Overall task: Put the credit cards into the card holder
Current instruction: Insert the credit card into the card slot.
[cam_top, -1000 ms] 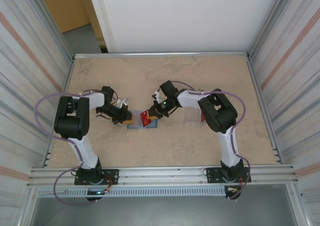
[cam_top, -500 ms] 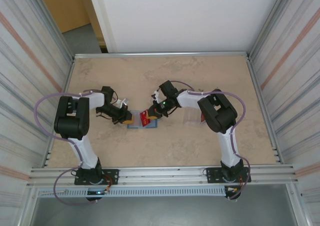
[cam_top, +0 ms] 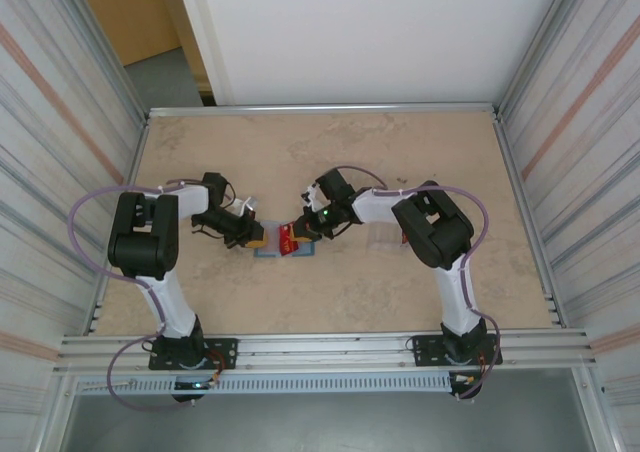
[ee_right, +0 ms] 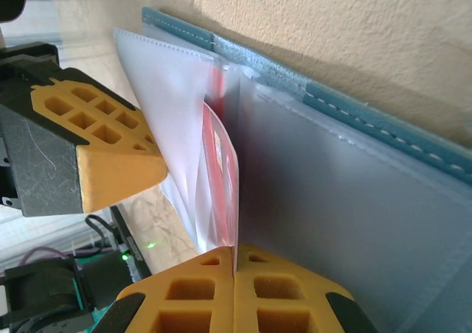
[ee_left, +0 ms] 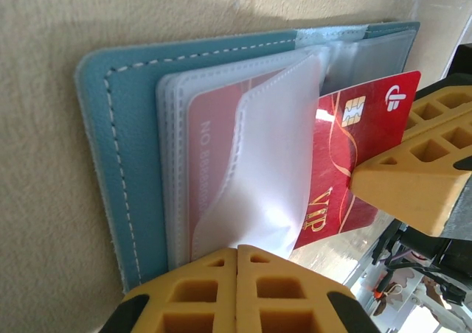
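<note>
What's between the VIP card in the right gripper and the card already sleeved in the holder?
Left wrist view: a clear sleeve flap, lifted and curled, lies between the red VIP card and the sleeved card in the card holder.

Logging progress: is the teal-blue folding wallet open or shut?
Open: the teal-blue folding wallet lies spread flat, clear plastic sleeves exposed.

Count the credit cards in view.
2. One sleeved card inside the card holder; one red VIP card in the right gripper, partly behind a sleeve. Others may be hidden.
</note>
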### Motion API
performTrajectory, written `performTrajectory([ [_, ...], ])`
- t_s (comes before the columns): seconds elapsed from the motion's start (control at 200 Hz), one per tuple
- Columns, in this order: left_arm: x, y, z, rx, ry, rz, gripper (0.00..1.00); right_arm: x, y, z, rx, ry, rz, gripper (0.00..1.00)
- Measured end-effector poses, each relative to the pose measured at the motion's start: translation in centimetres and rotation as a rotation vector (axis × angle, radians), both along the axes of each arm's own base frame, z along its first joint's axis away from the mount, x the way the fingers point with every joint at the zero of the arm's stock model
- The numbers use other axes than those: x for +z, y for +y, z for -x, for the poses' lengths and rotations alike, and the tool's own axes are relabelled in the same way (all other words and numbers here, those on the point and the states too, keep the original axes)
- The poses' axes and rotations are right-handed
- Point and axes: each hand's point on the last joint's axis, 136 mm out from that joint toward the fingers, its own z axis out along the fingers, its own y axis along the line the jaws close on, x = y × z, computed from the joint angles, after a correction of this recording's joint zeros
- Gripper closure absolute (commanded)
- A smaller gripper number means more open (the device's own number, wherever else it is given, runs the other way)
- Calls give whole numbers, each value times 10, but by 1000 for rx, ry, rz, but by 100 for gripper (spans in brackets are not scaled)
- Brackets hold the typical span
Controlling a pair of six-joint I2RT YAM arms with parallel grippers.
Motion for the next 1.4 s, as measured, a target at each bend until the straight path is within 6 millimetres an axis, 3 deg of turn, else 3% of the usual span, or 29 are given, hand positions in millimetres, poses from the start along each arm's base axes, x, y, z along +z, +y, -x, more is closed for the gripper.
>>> performTrajectory([
  [0.466,0,0,3,0,-2,3,100,2,11,-5,-102,-20,-26,100],
  [1.263,0,0,3,0,-4,3,100,0,11,-5,-181,-33,-29,100],
  [1.398,0,0,3,0,-4,3,100,-1,11,-6,-189,-40,-16,90],
])
